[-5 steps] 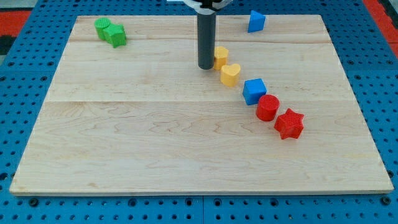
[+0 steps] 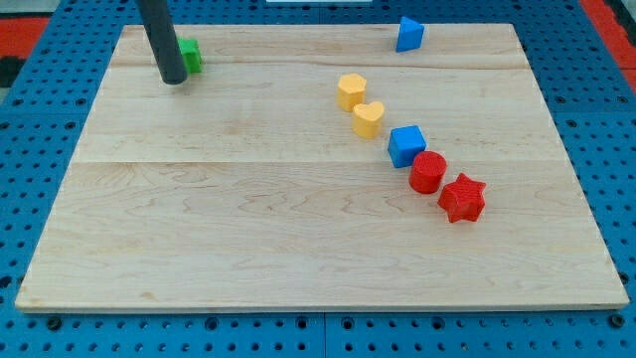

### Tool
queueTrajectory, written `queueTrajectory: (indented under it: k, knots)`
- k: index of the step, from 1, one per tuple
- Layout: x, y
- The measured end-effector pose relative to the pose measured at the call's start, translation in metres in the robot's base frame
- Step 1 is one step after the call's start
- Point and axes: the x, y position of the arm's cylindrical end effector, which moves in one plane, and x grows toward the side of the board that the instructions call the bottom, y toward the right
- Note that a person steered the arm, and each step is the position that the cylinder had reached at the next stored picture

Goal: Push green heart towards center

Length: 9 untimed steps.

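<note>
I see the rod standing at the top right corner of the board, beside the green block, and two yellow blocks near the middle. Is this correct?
Not quite. The camera view shows the rod with my tip at the board's top left corner, not the right, beside the green block. The two yellow blocks do lie near the middle.

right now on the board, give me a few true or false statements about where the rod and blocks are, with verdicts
1. My tip is at the view's top left, right by a green block. True; the rod hides most of the green there, so its shape cannot be made out.
2. The yellow heart lies at the view's bottom left. False; it sits right of centre, just below the other yellow block.
3. The red star is the lowest block in the diagonal line. True.
4. The blue cube touches my tip. False; they are far apart.
5. A blue block sits alone near the view's top edge. True.
</note>
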Motion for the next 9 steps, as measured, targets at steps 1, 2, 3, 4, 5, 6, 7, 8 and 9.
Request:
queueTrajectory:
  k: [1,2,3,4,5,6,7,8,9]
  knots:
    - [-0.018,0.035]
    - [-0.021,0.065]
    - [-0.062,0.07]
    - [-0.096,0.055]
    - [-0.107,0.007]
    - [-0.101,-0.026]
    - [-0.092,-0.022]
    - [-0.084,-0.02]
    - [-0.073,-0.011]
